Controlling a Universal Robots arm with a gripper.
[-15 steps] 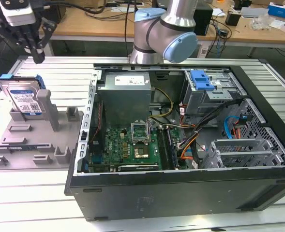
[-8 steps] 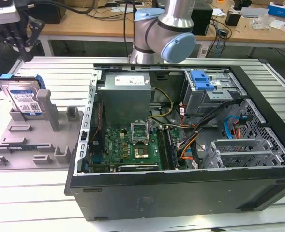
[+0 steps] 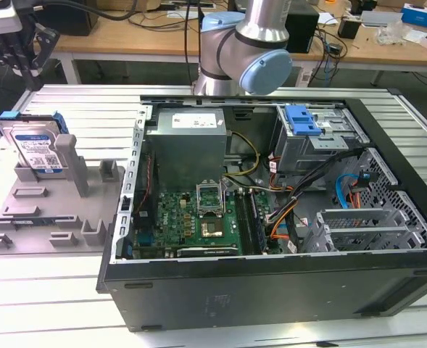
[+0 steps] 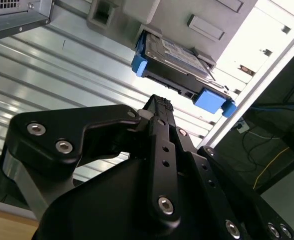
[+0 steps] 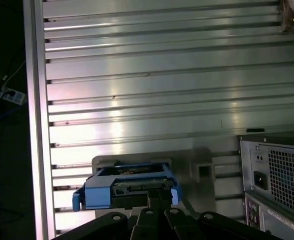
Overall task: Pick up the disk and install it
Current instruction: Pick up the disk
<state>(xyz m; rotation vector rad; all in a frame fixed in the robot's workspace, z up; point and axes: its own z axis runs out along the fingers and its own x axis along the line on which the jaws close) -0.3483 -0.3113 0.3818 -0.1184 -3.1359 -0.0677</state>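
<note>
On the exterior view's left, the flat silver-grey metal disk [image 3: 35, 148] in its blue plastic frame stands upright in a grey plastic holder [image 3: 68, 190]; my black pincer [image 4: 157, 102] hangs near it, clenched and empty.

The disk [image 3: 33, 148] stands upright in a grey holder [image 3: 54, 210] at the left of the frame, its blue frame uppermost. An open computer case [image 3: 271, 290] takes up the centre and right. The robot arm [image 3: 249, 51] rises behind the case at top centre.
</note>
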